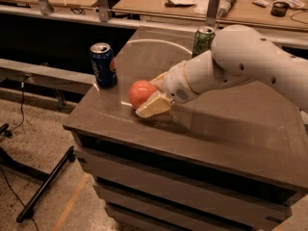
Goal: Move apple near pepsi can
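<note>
The gripper (148,96) is low over the worktop (216,129), and the white arm (250,64) comes in from 3 o'clock. Its two cream fingers (155,106) are closing around the apple (140,92): one finger lies along the near side of the fruit and the other shows only a little behind it. The apple is near the middle-left of the worktop. I cannot tell if it touches the surface or hangs just above it.

The pepsi can (103,64) stands upright at about 10 o'clock from the apple, near but apart from it, and close to the left edge of the worktop. A green can (203,41) stands at about 1 o'clock, well apart, behind the arm.

In my judgement the apple is already rather near its goal, and only a short way toward 10 o'clock is left. Several things could go wrong from here. The apple is round and smooth, so it may slip out between the fingers if the grip is off its middle. If it is released before it rests on the surface, it may roll toward the front edge at 7 o'clock and fall. If the move goes too far, the apple or the near finger can strike the pepsi can and push it over the left edge.
</note>
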Robot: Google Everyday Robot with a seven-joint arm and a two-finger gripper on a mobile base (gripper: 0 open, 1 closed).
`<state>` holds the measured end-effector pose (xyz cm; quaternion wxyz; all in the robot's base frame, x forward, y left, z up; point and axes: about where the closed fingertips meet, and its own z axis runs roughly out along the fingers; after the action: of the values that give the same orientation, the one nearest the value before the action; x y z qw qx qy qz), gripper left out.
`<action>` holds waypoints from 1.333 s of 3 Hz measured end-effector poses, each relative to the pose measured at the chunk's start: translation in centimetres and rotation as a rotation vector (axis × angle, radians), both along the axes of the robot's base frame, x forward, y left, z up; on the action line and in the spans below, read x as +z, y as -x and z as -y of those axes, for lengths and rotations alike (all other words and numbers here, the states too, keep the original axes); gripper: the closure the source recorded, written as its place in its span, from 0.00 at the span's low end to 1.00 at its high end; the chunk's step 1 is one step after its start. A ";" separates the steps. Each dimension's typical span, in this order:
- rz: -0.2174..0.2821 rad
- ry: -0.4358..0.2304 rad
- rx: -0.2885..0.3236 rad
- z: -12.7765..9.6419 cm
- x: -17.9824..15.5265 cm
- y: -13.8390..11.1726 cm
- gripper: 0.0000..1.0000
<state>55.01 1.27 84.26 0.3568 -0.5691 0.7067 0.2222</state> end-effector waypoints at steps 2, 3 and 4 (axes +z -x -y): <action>0.000 0.001 0.006 -0.3 0.0 0.1 0.91; 0.002 0.003 0.010 -0.5 0.2 0.1 1.00; 0.006 0.008 0.016 -0.8 0.6 -0.1 1.00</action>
<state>55.09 2.04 84.88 0.3546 -0.5769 0.7021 0.2204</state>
